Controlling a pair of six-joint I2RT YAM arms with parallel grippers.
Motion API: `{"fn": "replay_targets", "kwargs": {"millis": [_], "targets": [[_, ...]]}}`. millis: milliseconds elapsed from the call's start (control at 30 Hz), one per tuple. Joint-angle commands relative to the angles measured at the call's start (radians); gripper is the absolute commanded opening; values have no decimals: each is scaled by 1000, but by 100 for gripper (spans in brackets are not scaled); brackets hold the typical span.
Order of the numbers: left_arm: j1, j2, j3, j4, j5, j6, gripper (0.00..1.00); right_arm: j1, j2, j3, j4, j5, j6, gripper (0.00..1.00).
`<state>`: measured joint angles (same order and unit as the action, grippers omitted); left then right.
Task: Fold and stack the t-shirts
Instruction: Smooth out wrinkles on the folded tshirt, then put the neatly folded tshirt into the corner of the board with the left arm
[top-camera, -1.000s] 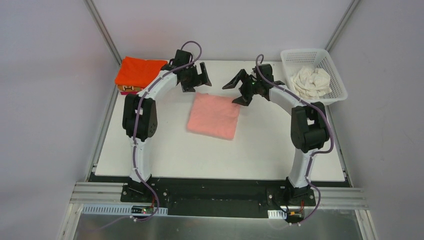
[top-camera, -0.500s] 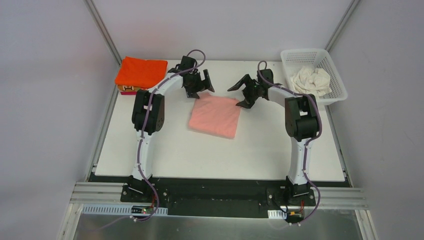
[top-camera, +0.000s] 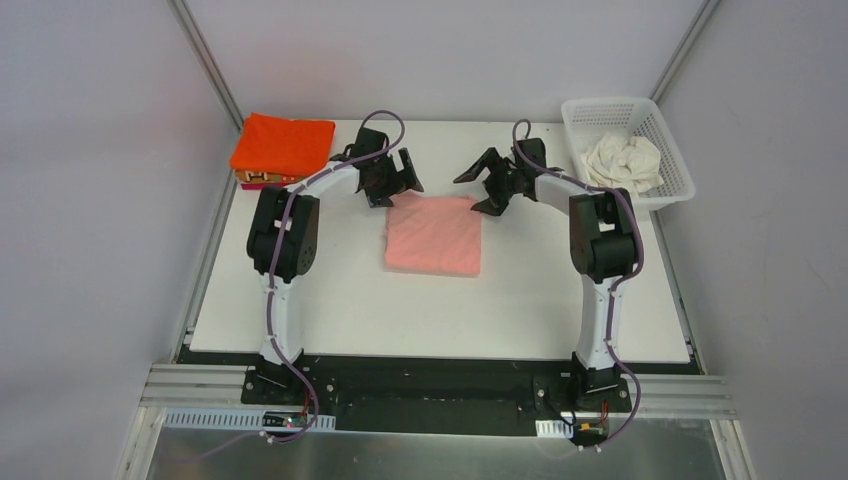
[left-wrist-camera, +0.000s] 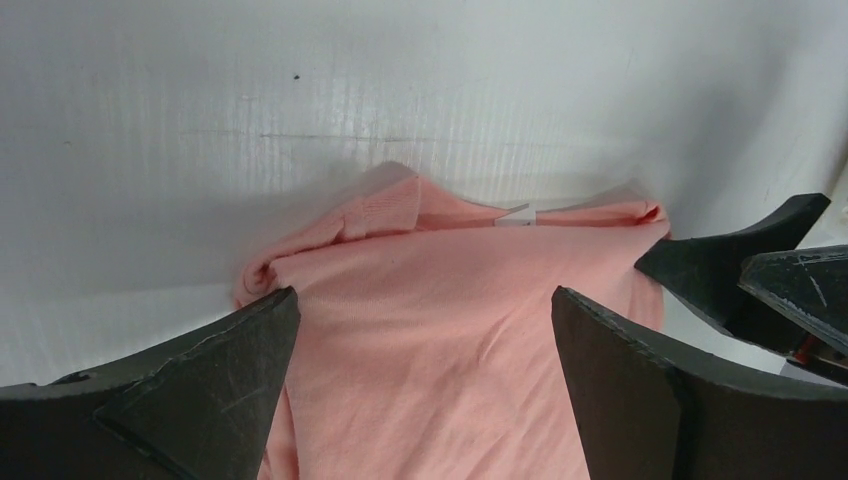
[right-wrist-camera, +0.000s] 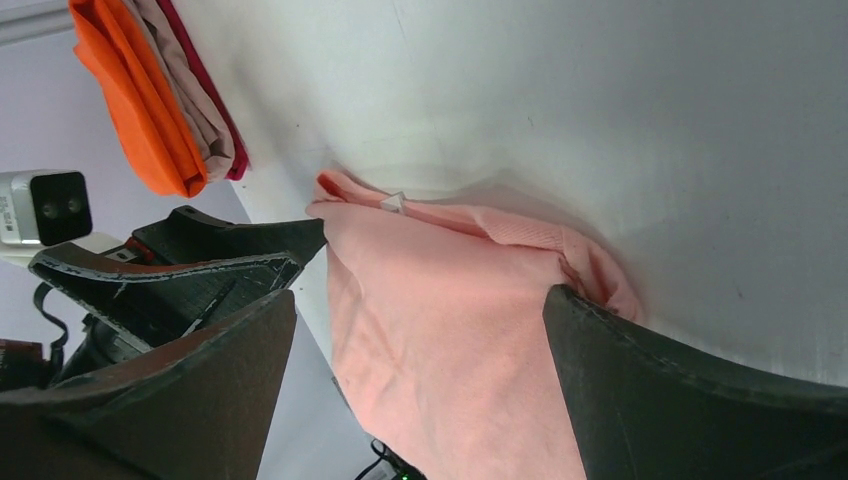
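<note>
A salmon pink t-shirt (top-camera: 434, 235) lies folded in a rectangle at mid-table. My left gripper (top-camera: 395, 180) hovers open over its far left corner, jaws spread wide with pink cloth (left-wrist-camera: 450, 340) between them and nothing gripped. My right gripper (top-camera: 485, 185) stands open over the far right corner, and the same shirt (right-wrist-camera: 440, 320) fills the gap between its fingers (right-wrist-camera: 680, 400). A bright orange t-shirt (top-camera: 283, 143) tops a folded stack at the far left, with a magenta layer (right-wrist-camera: 222, 110) beneath. A cream-white t-shirt (top-camera: 622, 163) sits crumpled in the basket.
The white lattice basket (top-camera: 610, 104) stands at the far right corner of the table. The orange stack rests on the table by the left edge. The two grippers are close together, each visible in the other's wrist view.
Both grippers have come down and inward to the far edge of the pink shirt. The shirt has shifted slightly and now lies squarer to the table.
</note>
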<state>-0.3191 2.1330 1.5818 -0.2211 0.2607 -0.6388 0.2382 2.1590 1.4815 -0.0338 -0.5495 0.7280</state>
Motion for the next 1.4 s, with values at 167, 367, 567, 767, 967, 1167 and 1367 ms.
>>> {"fn": "replay_targets", "kwargs": {"millis": [167,367,567,767,967,1167,1367], "targets": [[-1,-228,-31,-160,-150,67,99,39,-200,127,-336,266,-236,100],[-2,-388,-194,-196,-202,50,99,69,-461,-109,-298,404,-195,100],[-3,-383,-266,-196,-77,58,99,82,-698,-389,-266,451,-165,100],[-15,-274,-225,-196,-30,57,96,88,-910,-538,-302,477,-148,100],[-29,-182,-221,-197,-29,42,81,88,-1057,-587,-388,539,-174,100],[-76,-127,-213,-196,-34,41,71,86,-1145,-596,-465,642,-185,100],[-128,-96,-222,-197,-79,23,57,87,-1185,-605,-507,699,-201,100]]}}
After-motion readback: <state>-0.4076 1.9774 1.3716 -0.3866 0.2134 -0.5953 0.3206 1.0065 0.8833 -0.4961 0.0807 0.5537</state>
